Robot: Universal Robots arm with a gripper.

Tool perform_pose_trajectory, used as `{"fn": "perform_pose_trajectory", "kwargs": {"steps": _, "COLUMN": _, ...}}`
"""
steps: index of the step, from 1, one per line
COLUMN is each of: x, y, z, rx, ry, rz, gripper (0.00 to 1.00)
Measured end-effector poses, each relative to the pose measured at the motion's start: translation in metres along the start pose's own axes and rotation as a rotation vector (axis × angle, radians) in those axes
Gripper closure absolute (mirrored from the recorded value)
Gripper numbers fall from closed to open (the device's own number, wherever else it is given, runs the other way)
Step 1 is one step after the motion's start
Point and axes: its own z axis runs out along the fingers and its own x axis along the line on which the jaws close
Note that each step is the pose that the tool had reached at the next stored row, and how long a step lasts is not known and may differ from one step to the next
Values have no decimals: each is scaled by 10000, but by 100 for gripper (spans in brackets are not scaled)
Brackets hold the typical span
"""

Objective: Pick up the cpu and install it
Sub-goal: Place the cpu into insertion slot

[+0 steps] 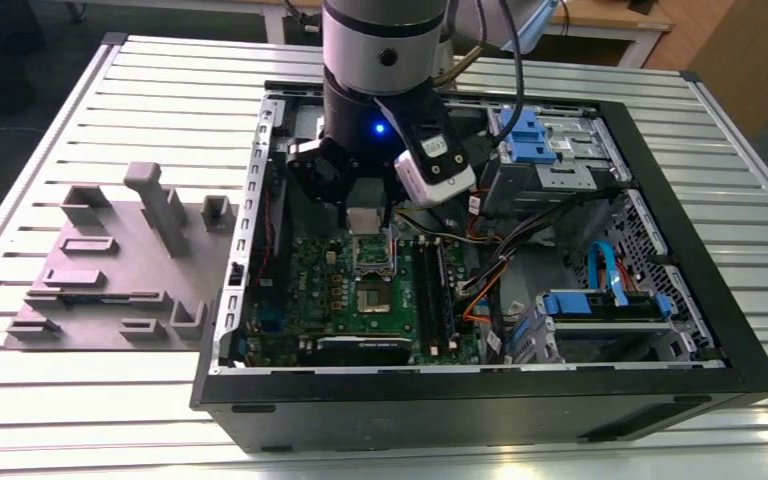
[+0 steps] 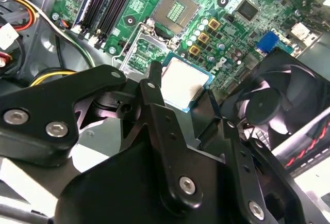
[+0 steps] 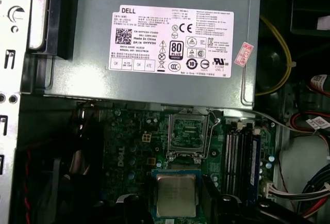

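The black two-finger gripper (image 2: 183, 89) of the arm hangs inside the open black computer case (image 1: 491, 405), which lies on its side on a table of silver metal slats (image 1: 77, 400). Its jaws are closed to a narrow gap on the cpu (image 2: 181, 82) — a small flat square chip with a silvery-grey metal top and a thin blue-green edge. In the second wrist view one black finger (image 2: 153, 90) presses on one edge of the chip and the other finger on the opposite edge.

The cpu is held flat in the air above the green motherboard (image 1: 344, 300); it does not touch the board. The square metal-framed socket with a dark centre (image 3: 188, 133) is uncovered and has nothing in it. In the second wrist view the chip is near this socket but not over it. Behind the socket stands the grey box-shaped power supply with a white label (image 3: 154, 84).

A round black cooling fan (image 2: 268, 105) sits just beside the gripper, and long black memory slots (image 2: 111, 2) run along the other side of the socket. On the table, at the exterior view's left of the case, rests a grey moulded holder block with upright posts (image 1: 117, 270) — well apart from the gripper.
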Motion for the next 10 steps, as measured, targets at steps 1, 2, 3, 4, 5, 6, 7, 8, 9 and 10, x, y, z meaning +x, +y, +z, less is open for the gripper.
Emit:
{"fn": "perform_pose_trajectory", "kwargs": {"steps": 1, "x": 0, "y": -3, "z": 11, "rx": 0, "ry": 0, "rz": -1, "gripper": 53}}
{"fn": "perform_pose_trajectory", "kwargs": {"steps": 2, "x": 0, "y": -6, "z": 23, "rx": 0, "ry": 0, "rz": 0, "gripper": 53}}
{"fn": "perform_pose_trajectory", "kwargs": {"steps": 3, "x": 0, "y": -12, "z": 35, "rx": 1, "ry": 0, "rz": -1, "gripper": 53}}
{"fn": "perform_pose_trajectory", "kwargs": {"steps": 4, "x": 0, "y": -18, "z": 44, "rx": 2, "ry": 1, "rz": -2, "gripper": 53}}
{"fn": "perform_pose_trajectory", "kwargs": {"steps": 5, "x": 0, "y": -26, "z": 54, "rx": 2, "ry": 1, "rz": -1, "gripper": 53}}
{"fn": "perform_pose_trajectory", "kwargs": {"steps": 6, "x": 1, "y": -33, "z": 64, "rx": 1, "ry": 0, "rz": -1, "gripper": 53}}
{"fn": "perform_pose_trajectory", "kwargs": {"steps": 7, "x": 1, "y": -37, "z": 74, "rx": 0, "ry": 0, "rz": -1, "gripper": 53}}
{"fn": "perform_pose_trajectory", "kwargs": {"steps": 8, "x": 2, "y": -38, "z": 77, "rx": 1, "ry": 0, "rz": 0, "gripper": 53}}
{"fn": "perform_pose_trajectory", "kwargs": {"steps": 9, "x": 2, "y": -38, "z": 78, "rx": 2, "ry": 1, "rz": 1, "gripper": 53}}
{"fn": "perform_pose_trajectory", "kwargs": {"steps": 10, "x": 1, "y": -38, "z": 77, "rx": 3, "ry": 2, "rz": 0, "gripper": 53}}
